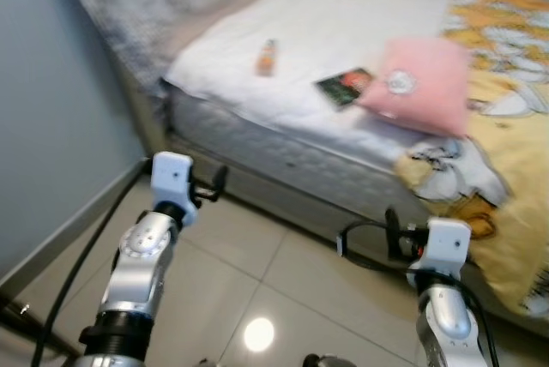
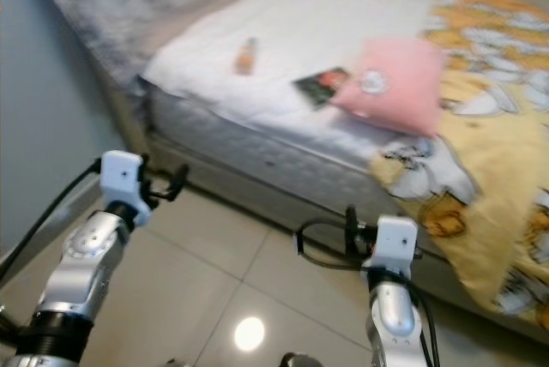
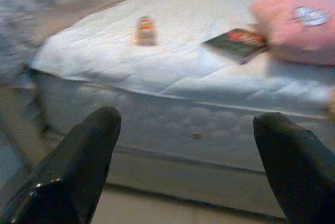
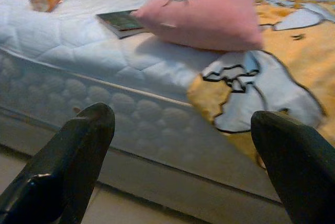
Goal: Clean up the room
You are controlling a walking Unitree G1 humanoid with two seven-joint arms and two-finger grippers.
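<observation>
A small orange bottle [image 1: 267, 57] and a dark thin booklet [image 1: 343, 87] lie on the white quilted mattress [image 1: 283, 110], the booklet touching a pink square pillow [image 1: 418, 84]. The left end effector [image 3: 183, 145] and right end effector [image 4: 180, 153] hover above the tiled floor [image 1: 249, 273] near the bed, each with fingers spread apart and empty.

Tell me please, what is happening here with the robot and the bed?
The robot stands before the bed with both arms raised toward it. The left gripper and the right gripper are open and hold nothing. On the white mattress lie a small orange bottle, a book and a pink pillow that partly overlaps the book. A yellow cartoon blanket hangs over the bed's edge. Nothing is picked up yet.
</observation>
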